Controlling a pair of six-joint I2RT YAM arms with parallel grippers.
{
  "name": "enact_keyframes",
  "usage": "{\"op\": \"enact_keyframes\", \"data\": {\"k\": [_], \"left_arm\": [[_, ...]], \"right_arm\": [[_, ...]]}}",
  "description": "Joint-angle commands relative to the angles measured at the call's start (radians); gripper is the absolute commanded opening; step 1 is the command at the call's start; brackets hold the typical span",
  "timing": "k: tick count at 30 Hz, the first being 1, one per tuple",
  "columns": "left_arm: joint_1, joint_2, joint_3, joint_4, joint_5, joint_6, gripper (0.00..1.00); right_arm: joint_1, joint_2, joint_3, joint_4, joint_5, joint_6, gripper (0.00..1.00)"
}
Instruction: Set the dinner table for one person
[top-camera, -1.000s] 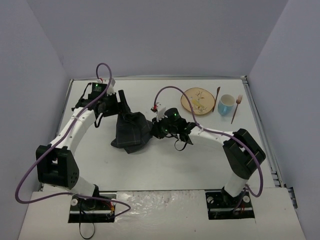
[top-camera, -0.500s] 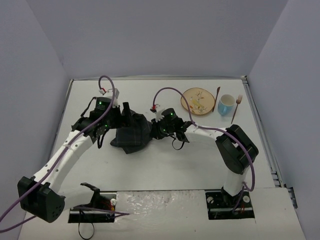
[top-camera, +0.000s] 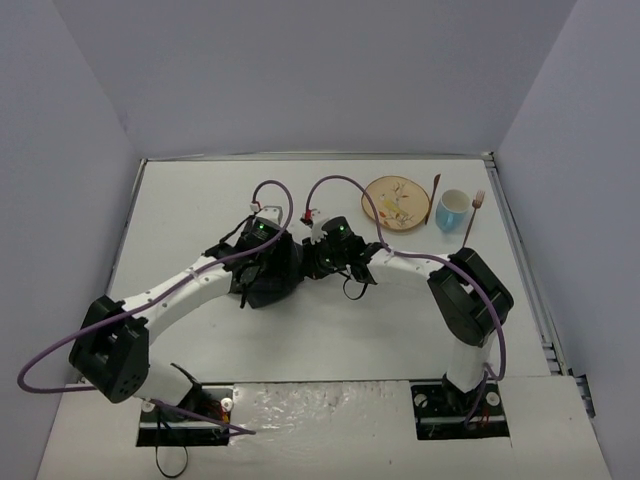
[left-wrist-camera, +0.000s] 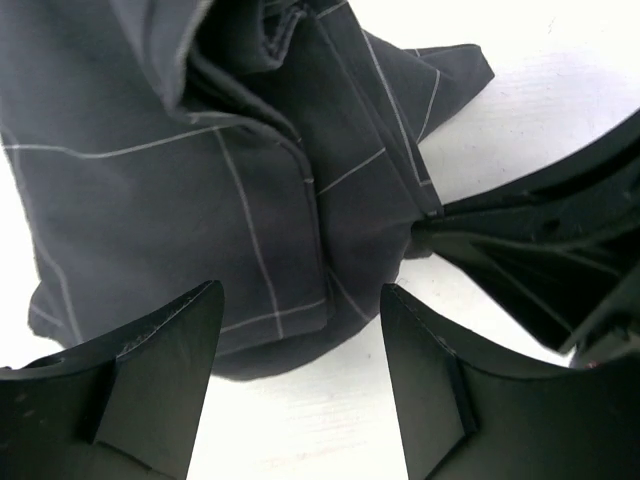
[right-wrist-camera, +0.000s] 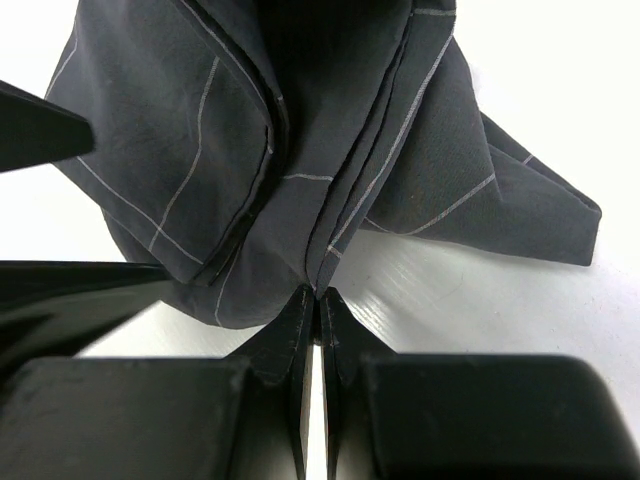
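Note:
The dinner table (top-camera: 330, 330) is a wide white top. A dark grid-lined placemat (top-camera: 285, 262) lies crumpled at its middle. My right gripper (top-camera: 308, 262) is at the mat's right side and shut on a pinched fold of its edge (right-wrist-camera: 317, 295). My left gripper (top-camera: 262, 268) hovers over the mat's left part. In the left wrist view its jaws (left-wrist-camera: 300, 290) stand open over the mat's hem (left-wrist-camera: 280, 340) and bare table, holding nothing. The right gripper's dark fingers (left-wrist-camera: 540, 250) show just to its right.
At the back right stand a tan patterned plate (top-camera: 395, 202), a knife (top-camera: 433, 198), a blue cup (top-camera: 452, 209) and a fork (top-camera: 472, 218). Both arms meet over the mat. Grey walls close in the table's left, back and right.
My left arm has swung right from the mat's far-left corner to above the mat, jaws open. The right gripper kept its pinch and barely moved. The mat looks more bunched.

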Motion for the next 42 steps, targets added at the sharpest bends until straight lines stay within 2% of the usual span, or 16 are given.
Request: {"op": "enact_keyframes", "data": {"k": [1,20,25,32,37,42], "left_arm": [[-0.032,0.044,0.018,0.077,-0.057,-0.016,0.60],[-0.062,0.177,-0.018,0.017,-0.156,-0.052,0.50],[-0.062,0.185,-0.008,0.002,-0.168,-0.052,0.38],[-0.062,0.110,0.041,-0.069,-0.185,-0.016,0.01],[-0.062,-0.008,0.140,-0.183,-0.269,0.079,0.00],[-0.043,-0.132,0.261,-0.251,-0.423,0.192,0.00]], "right_arm": [[-0.011,-0.021,0.029,0.033,0.003,0.014,0.00],[-0.035,-0.027,0.013,0.048,-0.008,0.034,0.00],[-0.036,-0.031,0.008,0.047,-0.006,0.036,0.00],[-0.039,-0.052,0.022,0.010,0.027,0.014,0.00],[-0.039,-0.095,0.067,-0.074,0.083,-0.029,0.00],[-0.040,-0.169,0.176,-0.224,0.235,-0.094,0.00]]}}
